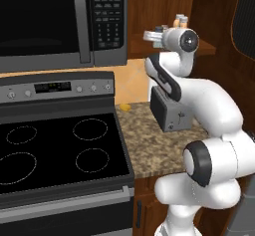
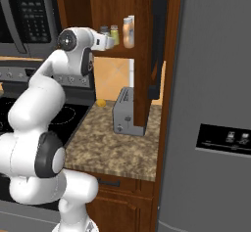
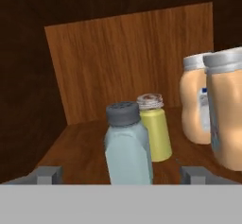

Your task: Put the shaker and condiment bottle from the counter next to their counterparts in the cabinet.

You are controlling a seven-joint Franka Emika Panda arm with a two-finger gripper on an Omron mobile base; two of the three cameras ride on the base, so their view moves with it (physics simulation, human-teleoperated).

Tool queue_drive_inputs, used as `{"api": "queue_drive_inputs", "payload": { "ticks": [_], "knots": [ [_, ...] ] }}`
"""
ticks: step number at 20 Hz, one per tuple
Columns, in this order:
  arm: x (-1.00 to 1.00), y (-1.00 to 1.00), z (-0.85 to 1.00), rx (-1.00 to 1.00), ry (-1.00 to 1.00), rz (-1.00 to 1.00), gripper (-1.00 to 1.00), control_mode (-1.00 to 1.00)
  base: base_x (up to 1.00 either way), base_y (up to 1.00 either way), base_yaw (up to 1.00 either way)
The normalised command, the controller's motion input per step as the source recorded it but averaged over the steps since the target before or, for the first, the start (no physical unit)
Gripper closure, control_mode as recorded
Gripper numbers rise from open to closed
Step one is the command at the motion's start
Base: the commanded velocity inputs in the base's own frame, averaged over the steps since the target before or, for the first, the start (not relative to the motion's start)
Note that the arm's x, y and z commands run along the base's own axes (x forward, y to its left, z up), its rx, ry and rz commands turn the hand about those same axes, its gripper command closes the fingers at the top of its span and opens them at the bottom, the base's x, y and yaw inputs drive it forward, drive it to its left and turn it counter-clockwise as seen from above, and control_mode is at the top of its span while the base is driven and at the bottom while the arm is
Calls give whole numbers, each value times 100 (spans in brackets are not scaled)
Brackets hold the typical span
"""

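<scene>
Cabinet [image 3: 127, 67] shelf carries the shaker [image 3: 127, 145] beside its yellow-green counterpart [image 3: 155, 126]. Gripper [image 3: 120, 175] spread, holding nothing. Withdraw straight back, clear of both orange bottles.

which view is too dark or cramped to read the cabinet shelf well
Hand view: sharp and unevenly lit, shaker and yellow-green shaker clear, cabinet side walls in deep shadow. Right base view: bottles tiny but lit. Left base view: gripper hides most of them.

On the cabinet shelf [image 3: 85, 147] stand four containers — two pale-orange condiment bottles [image 3: 196, 102], one teal-blue shaker [image 3: 126, 145], one yellow-green shaker [image 3: 157, 126] — and on the surface [image 2: 112, 150], one toaster [image 2: 125, 112] and one small yellow item [image 2: 101, 102].
</scene>
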Motion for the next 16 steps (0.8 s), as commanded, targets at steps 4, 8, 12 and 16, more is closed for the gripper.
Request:
{"api": "queue_drive_inputs", "payload": {
  "ticks": [4,8,12,16],
  "knots": [
    [-99,0,16,9,-5,0,-100,-100,0,0,0],
    [-100,0,28,10,-2,0,-100,-100,0,0,0],
    [-100,0,35,12,0,-3,-100,-100,0,0,0],
    [-100,0,31,12,0,-4,-100,-100,0,0,0]
  ]
}}
